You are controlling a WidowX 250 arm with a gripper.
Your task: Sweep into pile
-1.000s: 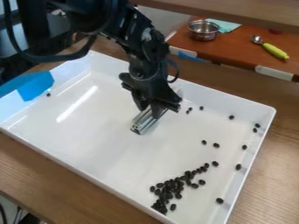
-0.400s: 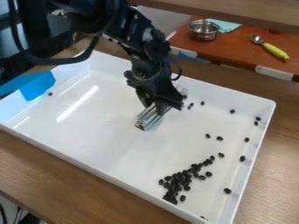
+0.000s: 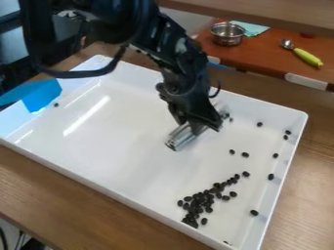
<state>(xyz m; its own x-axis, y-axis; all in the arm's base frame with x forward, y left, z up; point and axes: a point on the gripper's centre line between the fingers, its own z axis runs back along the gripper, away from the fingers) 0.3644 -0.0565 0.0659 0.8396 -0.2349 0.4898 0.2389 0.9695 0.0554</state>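
- Your desk (image 3: pixel 62 188) runs under everything as a brown wooden top.
- Your white tray (image 3: pixel 300 128) sits on it; its lower part lies slightly farther right in the view than in the first frame, and looks the same as in the second.
- Your black arm (image 3: pixel 186 56) comes in from the top edge and slants down over the tray's far half; it has moved right in the view since the last frame.
- Your claw (image 3: pixel 196 128) has gone with it, now a bit lower too. It is closed on the metal bar, gripping it partway along.
- Your blue sheet (image 3: pixel 42 95) is over the tray's left wall, just about where it was.
- Your main pile of black beans (image 3: pixel 198 200) lies in the tray's lower right part, trailing upward to the right. It sits farther right and a little higher than in the first frame, but matches the second almost exactly.
- Your silvery bar (image 3: pixel 180 138) has shifted right with the claw, its near end tilted toward the lower left.
- Your loose beans (image 3: pixel 254 213) dot the right side as in the second frame. A couple by the bar's far end (image 3: pixel 225 115) have changed position and now lie right beside it.
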